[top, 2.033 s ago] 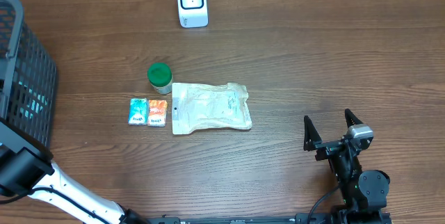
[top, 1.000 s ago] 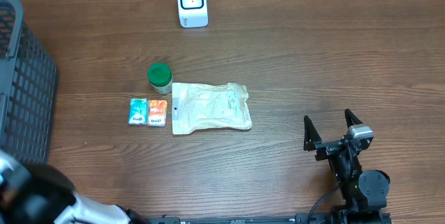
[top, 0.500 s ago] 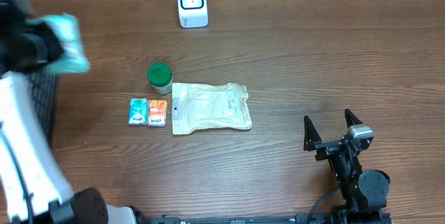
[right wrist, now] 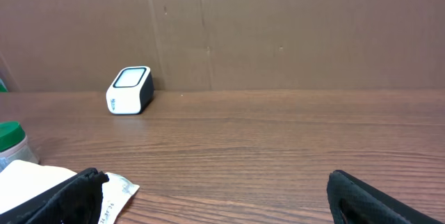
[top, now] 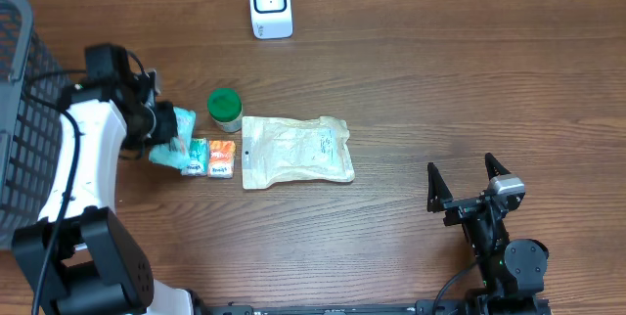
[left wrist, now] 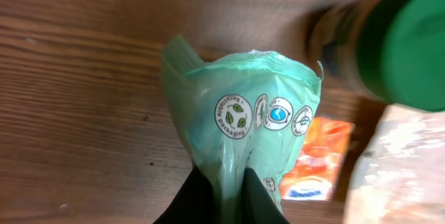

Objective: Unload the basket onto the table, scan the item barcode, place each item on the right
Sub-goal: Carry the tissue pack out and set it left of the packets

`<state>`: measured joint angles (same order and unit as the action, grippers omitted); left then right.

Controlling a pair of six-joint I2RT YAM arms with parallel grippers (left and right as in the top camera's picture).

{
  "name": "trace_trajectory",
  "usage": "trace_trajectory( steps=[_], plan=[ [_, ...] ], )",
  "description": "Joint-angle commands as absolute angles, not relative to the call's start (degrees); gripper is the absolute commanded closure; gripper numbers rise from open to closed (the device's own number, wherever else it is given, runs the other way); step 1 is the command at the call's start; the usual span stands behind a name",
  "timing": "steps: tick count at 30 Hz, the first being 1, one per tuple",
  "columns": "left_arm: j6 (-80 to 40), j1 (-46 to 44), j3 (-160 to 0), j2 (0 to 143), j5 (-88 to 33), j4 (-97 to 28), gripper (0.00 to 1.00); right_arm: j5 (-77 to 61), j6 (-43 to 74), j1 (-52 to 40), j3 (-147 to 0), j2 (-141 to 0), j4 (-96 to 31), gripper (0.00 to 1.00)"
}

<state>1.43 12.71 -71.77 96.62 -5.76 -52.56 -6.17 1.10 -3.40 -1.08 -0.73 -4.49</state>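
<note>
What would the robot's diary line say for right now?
left gripper: shut on green packet | right gripper: open, empty | scanner: at the back, away from packet

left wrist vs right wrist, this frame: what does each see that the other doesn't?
Left wrist only: green pouch pinched in the shut left gripper, plus an orange packet. Right wrist only: white scanner by the cardboard wall, and the open right gripper. Both: green-lidded jar, large pale pouch, wooden table.
</note>
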Motion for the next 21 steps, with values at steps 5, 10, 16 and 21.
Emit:
trace_trajectory(
  steps=[5,10,16,21],
  plan=[
    [4.54,12.19,-62.59,96.29,-6.00,-41.30,0.96,-6.52,1.26,-3.25,-0.45,-0.16,-4.23,0.00],
    [4.47,11.53,-58.63,96.29,-6.04,-36.58,0.96,-6.52,1.26,-3.25,-0.45,-0.16,-4.21,0.00],
    [3.01,9.21,-56.38,96.29,-8.19,-33.95,0.95,-6.50,1.26,-3.25,-0.45,-0.16,-4.21,0.00],
    [-3.99,7.09,-56.34,96.31,-8.88,-34.02,0.85,-6.52,1.26,-3.25,-0.45,-0.16,-4.21,0.00]
  ],
)
